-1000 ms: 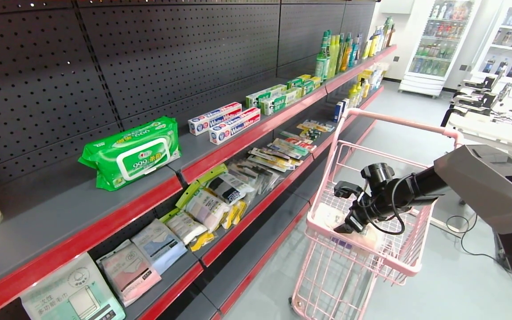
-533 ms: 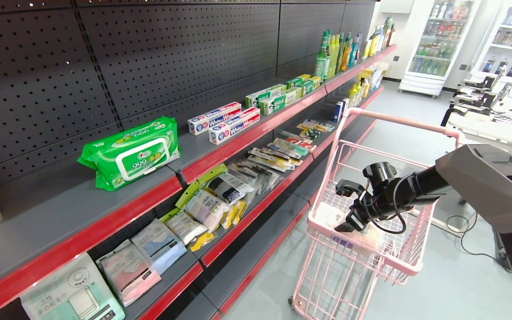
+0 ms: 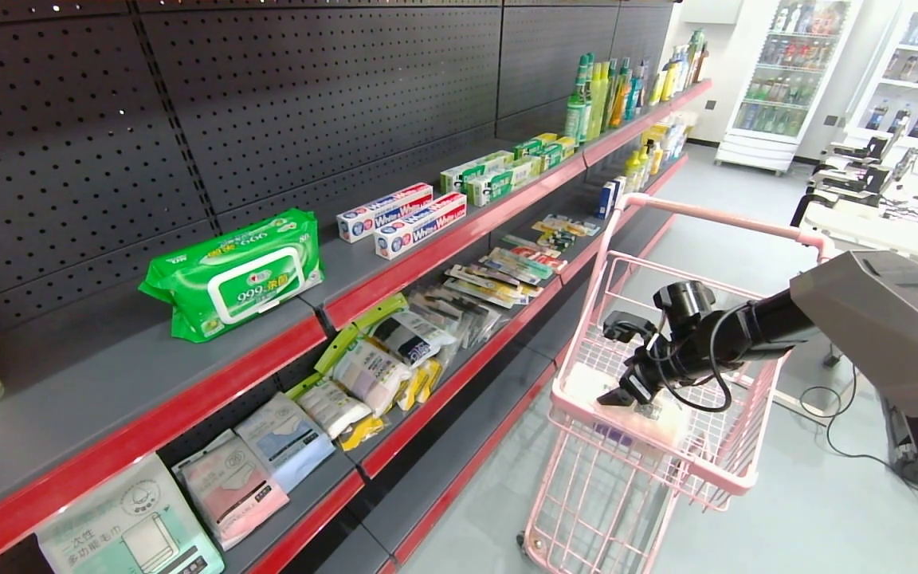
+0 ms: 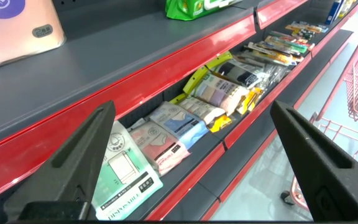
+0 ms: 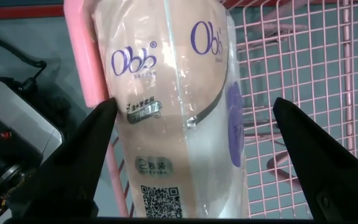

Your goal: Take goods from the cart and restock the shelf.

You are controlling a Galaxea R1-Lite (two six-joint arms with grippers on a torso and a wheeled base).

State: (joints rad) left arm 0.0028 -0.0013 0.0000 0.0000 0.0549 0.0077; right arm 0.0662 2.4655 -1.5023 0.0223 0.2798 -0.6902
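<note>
Hovers above tissue pack (image 5: 166, 68) in cart (image 5: 79, 56) with right gripper (image 5: 191, 106) jaws spread, pack between them; pick step likely; next needs lowering, then closing squarely

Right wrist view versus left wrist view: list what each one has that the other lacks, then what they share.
Right wrist view alone: a pale wrapped pack lying in the pink cart, straddled by the open right gripper. Left wrist view alone: the red-edged shelf with a green wipes pack, and small packets on the level below, beyond the open left gripper. Shared: the pink cart.
</note>
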